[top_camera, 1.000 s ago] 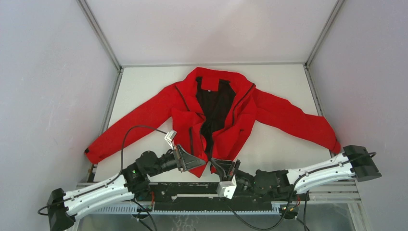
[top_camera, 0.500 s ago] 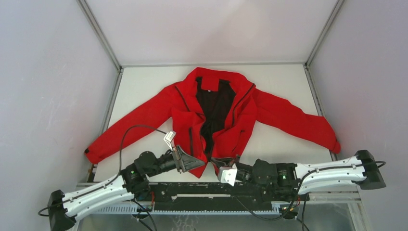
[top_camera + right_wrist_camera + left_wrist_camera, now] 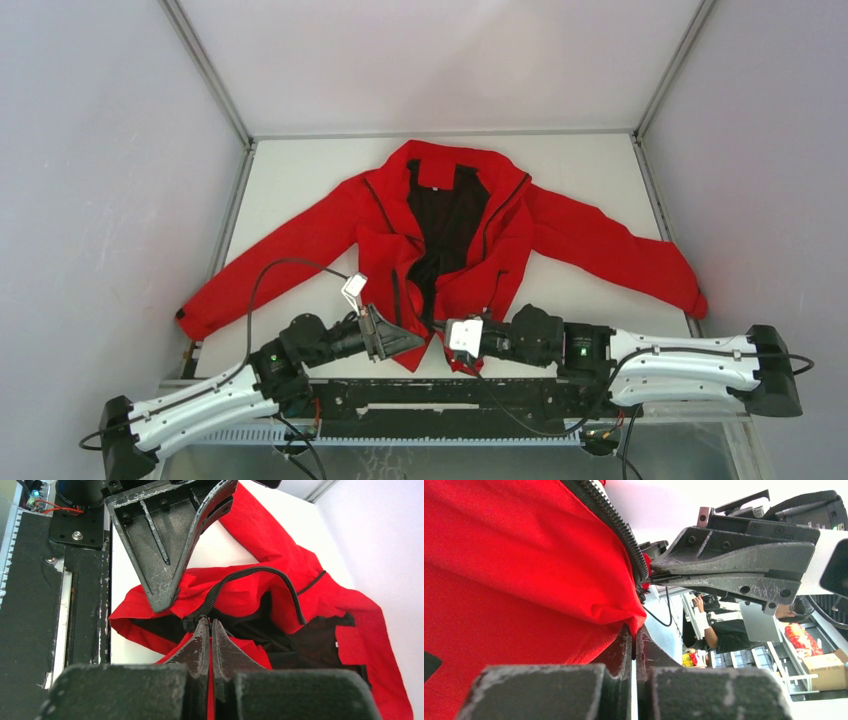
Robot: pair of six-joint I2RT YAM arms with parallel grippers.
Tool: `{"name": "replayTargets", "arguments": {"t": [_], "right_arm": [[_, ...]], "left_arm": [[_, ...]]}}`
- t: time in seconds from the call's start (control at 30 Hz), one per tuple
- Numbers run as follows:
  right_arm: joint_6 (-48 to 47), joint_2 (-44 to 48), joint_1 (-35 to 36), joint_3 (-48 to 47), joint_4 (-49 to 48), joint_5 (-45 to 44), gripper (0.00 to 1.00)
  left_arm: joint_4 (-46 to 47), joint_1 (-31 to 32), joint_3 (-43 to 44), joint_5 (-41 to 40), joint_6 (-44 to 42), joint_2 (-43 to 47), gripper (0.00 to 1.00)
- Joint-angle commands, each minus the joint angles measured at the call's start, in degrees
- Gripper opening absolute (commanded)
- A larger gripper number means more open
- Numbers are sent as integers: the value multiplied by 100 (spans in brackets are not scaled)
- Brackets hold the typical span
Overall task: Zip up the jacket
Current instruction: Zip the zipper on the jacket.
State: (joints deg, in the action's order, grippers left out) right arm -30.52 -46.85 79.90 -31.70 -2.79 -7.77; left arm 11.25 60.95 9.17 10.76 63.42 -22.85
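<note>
The red jacket lies open on the white table, collar far, hem near, black lining showing. My left gripper is shut on a fold of the red hem, seen in the left wrist view. My right gripper is just right of it. In the right wrist view my right gripper is shut, tips on the dark bottom end of the zipper, red cloth between the fingers. The zipper teeth run up from both grippers. The two front halves are apart.
The black mounting rail runs along the near table edge under both arms. A black cable loops over the jacket's left sleeve. Grey walls and metal frame posts close in the table on three sides.
My right arm has shifted only a little at the jacket's hem, its gripper now at the zipper's bottom end beside the left gripper. The left arm has barely moved.
</note>
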Motion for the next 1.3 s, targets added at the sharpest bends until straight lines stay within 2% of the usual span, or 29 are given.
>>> {"name": "replayTargets", "arguments": {"t": [0.0, 0.33, 0.63, 0.8, 0.93, 1.1, 1.27], "right_arm": [[-43, -28, -529, -336, -274, 192, 0], [-270, -479, -969, -495, -527, 1154, 0], [-326, -889, -1632, -840, -134, 2519, 0], [-299, -1309, -1825, -1005, -91, 2933, 0], [-251, -1651, -1846, -1046, -370, 2857, 0], [-112, -2070, -1836, -1170, -691, 2071, 0], [-85, -2063, -1783, -1160, -807, 1419, 0]], "left_arm": [[-190, 72, 412, 669, -272, -9, 0], [-254, 244, 452, 674, -421, -84, 0], [-254, 481, 516, 632, -631, -238, 0], [-257, 541, 536, 612, -737, -256, 0], [-254, 573, 548, 598, -773, -283, 0], [-254, 626, 566, 582, -811, -304, 0], [-393, 655, 555, 469, -822, -270, 0]]}}
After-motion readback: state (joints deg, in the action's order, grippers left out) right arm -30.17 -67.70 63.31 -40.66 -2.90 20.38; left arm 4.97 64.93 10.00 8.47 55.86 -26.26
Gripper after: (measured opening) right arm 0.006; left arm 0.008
